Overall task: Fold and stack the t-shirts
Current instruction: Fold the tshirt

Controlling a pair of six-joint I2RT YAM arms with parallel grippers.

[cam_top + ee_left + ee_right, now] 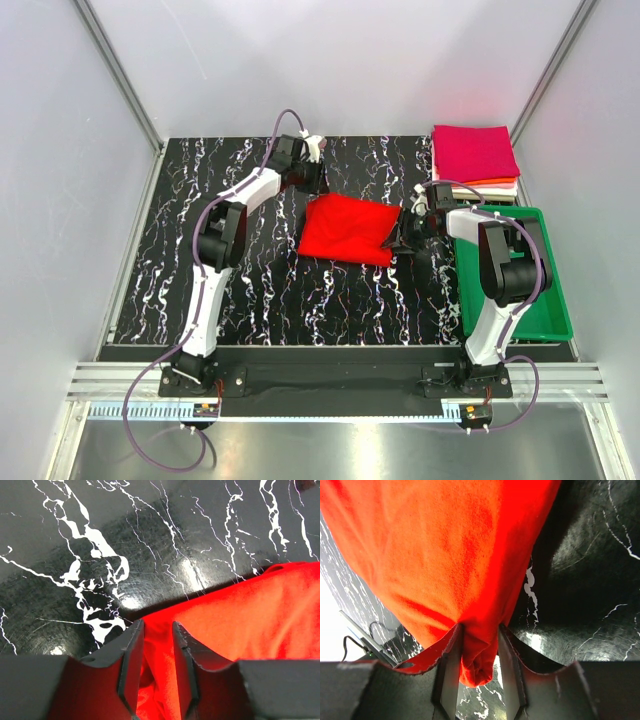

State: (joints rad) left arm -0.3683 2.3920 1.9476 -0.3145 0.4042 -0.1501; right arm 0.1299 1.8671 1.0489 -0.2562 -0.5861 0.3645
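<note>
Red t-shirt (345, 230) lies partly folded in the middle of the table (250, 290), one corner between the left gripper's part-open fingers, its right edge between the right gripper's closing fingers. Folded shirts (475, 155) sit stacked at the far right; this one likely has to be finished and added.

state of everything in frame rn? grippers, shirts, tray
red t-shirt: partly folded, lying on the table, between the grippers' fingers at two edges.
left gripper: part open around red t-shirt's far-left corner.
right gripper: closing on red t-shirt's right edge, cloth bunched.
folded stack: squared pile, magenta on top, far-right corner.
green tray: nothing visible inside; partly hidden by right arm.
</note>
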